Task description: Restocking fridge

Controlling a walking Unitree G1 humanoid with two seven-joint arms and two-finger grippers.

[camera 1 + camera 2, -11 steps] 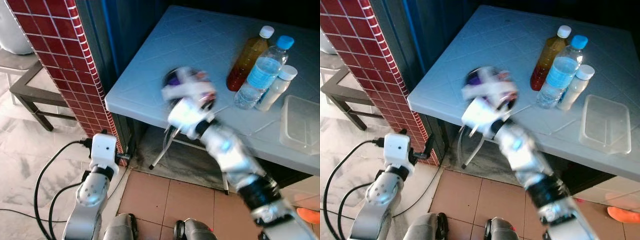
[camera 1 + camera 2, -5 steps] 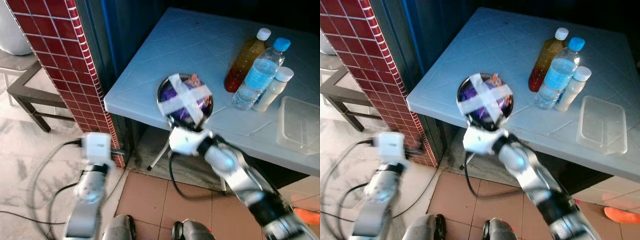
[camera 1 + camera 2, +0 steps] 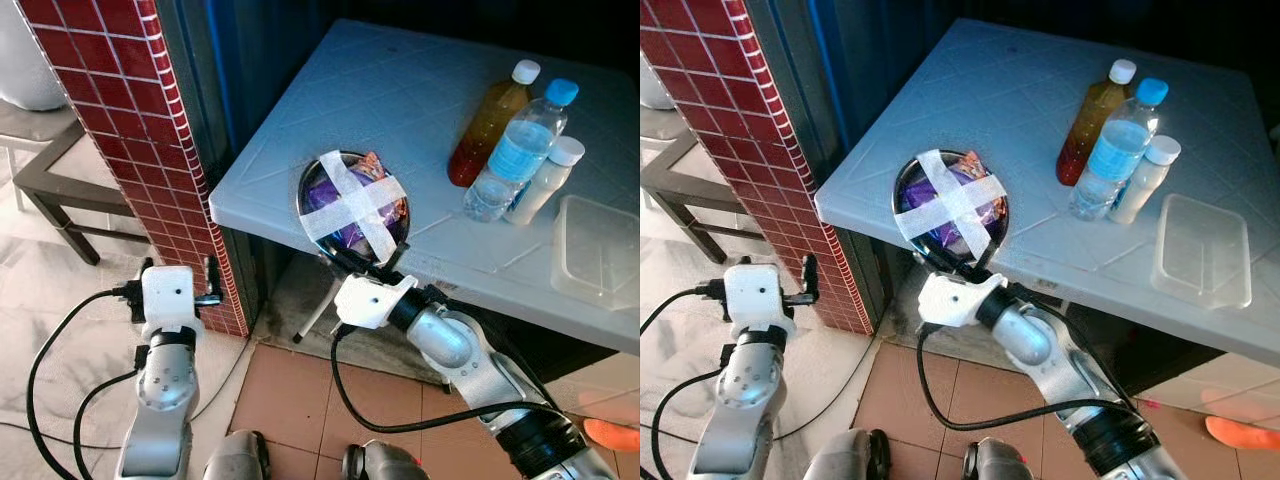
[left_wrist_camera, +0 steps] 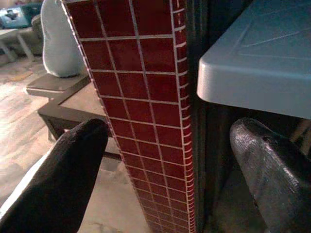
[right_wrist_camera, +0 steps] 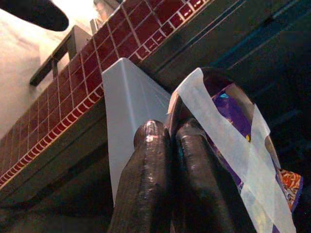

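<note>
Bowl is still on the worktop

Your right pincer [image 3: 962,262] grips the taped bowl [image 3: 950,201] rim, pulled toward the worktop [image 3: 1020,90] edge; left pincer [image 4: 165,160] hangs wide.

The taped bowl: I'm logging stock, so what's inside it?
Through the tape cross, the bowl in the right gripper shows purple and orange wrappers; the tape and rim cover the rest.

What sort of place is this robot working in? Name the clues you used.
Probably a home's tiled side area or porch: a plastic table with bottles, a red-tiled pillar and a tiled floor.
</note>
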